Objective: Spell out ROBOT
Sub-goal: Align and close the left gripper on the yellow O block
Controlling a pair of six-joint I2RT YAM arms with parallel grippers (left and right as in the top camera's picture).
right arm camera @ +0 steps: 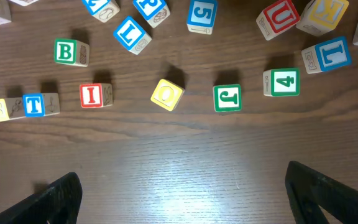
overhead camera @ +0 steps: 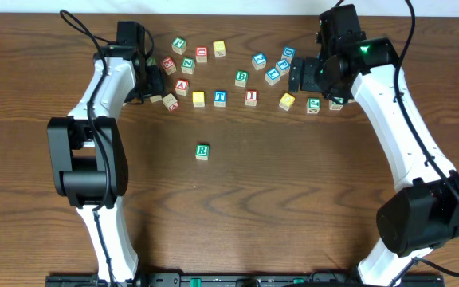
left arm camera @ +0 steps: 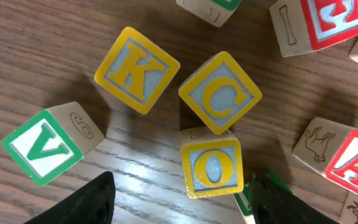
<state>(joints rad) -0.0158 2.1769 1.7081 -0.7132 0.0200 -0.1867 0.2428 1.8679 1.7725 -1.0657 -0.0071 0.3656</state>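
Green R block (overhead camera: 202,151) is set alone on the wooden table (overhead camera: 293,207), well apart from the scattered letter blocks (overhead camera: 241,77). The yellow O block (left arm camera: 211,167) is framed, untouched, between the spread fingers of the left gripper (left arm camera: 184,183). The right gripper (right arm camera: 182,173) is held wide apart over bare wood, empty, near the green J block (right arm camera: 66,52).
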